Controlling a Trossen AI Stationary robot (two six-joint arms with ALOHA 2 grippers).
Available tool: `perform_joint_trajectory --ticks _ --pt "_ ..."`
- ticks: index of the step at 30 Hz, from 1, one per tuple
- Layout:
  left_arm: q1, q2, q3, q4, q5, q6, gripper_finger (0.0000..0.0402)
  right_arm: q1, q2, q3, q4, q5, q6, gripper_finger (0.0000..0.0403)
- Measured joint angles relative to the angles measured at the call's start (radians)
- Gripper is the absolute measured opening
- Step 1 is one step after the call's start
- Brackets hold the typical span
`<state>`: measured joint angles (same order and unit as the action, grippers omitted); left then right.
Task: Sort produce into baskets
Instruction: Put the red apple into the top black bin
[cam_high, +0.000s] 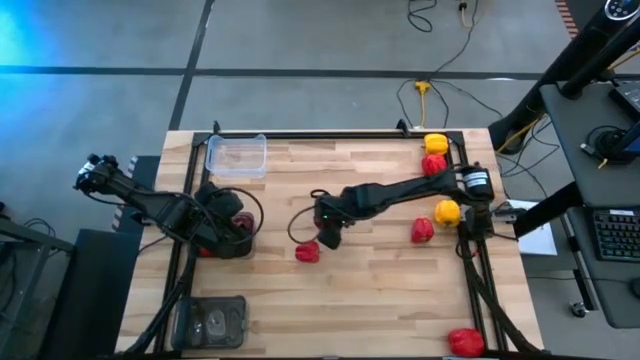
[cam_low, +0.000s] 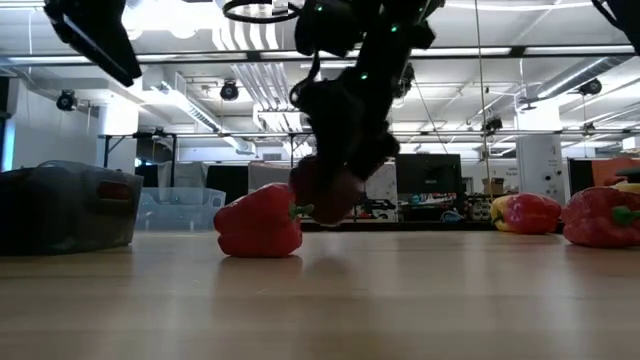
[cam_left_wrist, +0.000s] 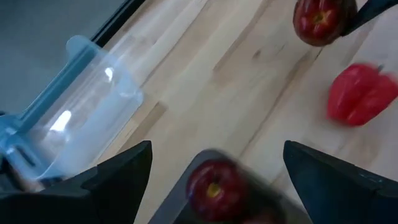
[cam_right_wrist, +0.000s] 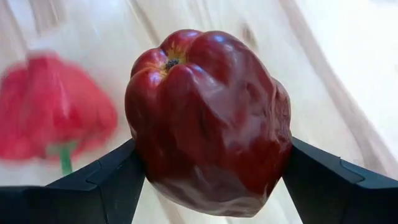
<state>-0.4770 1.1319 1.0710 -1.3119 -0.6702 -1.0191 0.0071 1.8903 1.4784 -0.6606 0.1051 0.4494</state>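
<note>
High view: the right gripper (cam_high: 327, 228) hangs over mid-table beside a bright red pepper (cam_high: 307, 252), likely setting its load down there. A clear basket (cam_high: 237, 155) sits at the far edge; another dark tub (cam_high: 210, 322) sits near.

Low view: a maroon pepper (cam_low: 325, 188) rides clear of the wooden table (cam_low: 320, 300), apparently being set down beside the red one.

Left wrist view: that arm's fingers (cam_left_wrist: 118, 180) stand apart, holding nothing, above a maroon pepper (cam_left_wrist: 214, 186) already in the smoky tub.

Right wrist view: both fingers (cam_right_wrist: 102, 180) are opening around the glossy, lobed, slightly wrinkled maroon pepper at its widest part, stem end outward.
</note>
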Motion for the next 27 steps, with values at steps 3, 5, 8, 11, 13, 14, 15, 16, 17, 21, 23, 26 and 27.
perform_joint_trajectory --ticks 3,5,8,11,13,14,15,16,17,21,23,26,27 --pt "-0.007 0.009 0.0 -0.025 0.001 -0.001 0.0345 -0.018 0.029 0.0 0.075 -0.008 -0.014 0.0317" --pt "-0.015 0.013 0.0 -0.022 -0.009 -0.001 0.0345 -0.026 0.049 0.001 0.075 -0.009 -0.017 0.0318" --pt "-0.024 0.027 0.0 -0.006 -0.044 -0.009 0.0345 -0.028 0.07 0.001 0.081 -0.008 -0.047 0.033" --pt "-0.024 0.044 0.0 0.032 -0.051 -0.009 0.0345 -0.027 0.072 0.001 0.075 -0.005 -0.071 0.0356" --pt "-0.024 0.058 0.0 0.045 -0.053 -0.01 0.0345 -0.027 0.067 0.001 0.068 -0.008 -0.071 0.0373" --pt "-0.023 0.063 0.0 0.05 -0.054 -0.01 0.0345 -0.027 0.058 0.0 0.065 -0.008 -0.071 0.0379" --pt "-0.023 0.07 0.0 0.058 -0.055 -0.01 0.0345 -0.027 0.047 0.0 0.061 -0.008 -0.07 0.0383" --pt "-0.019 0.077 0.0 0.067 -0.056 -0.004 0.0345 -0.027 0.032 0.0 0.06 -0.008 -0.071 0.0386" --pt "-0.014 0.082 0.0 0.083 -0.053 0.01 0.0344 -0.025 0.011 0.0 0.06 -0.008 -0.073 0.0387" --pt "0.026 0.098 0.0 0.167 -0.004 0.116 0.0345 -0.016 -0.073 0.0 0.021 -0.002 -0.067 0.0389" --pt "0.059 0.107 0.0 0.221 0.03 0.197 0.0345 -0.006 -0.118 0.0 0.0 0.001 -0.055 0.0389" --pt "0.125 0.122 0.0 0.331 0.084 0.334 0.0345 0.029 -0.192 0.0 -0.028 0.033 -0.033 0.0389" --pt "0.149 0.129 -0.002 0.379 0.116 0.389 0.0345 0.046 -0.217 0.0 -0.035 0.053 -0.023 0.039"
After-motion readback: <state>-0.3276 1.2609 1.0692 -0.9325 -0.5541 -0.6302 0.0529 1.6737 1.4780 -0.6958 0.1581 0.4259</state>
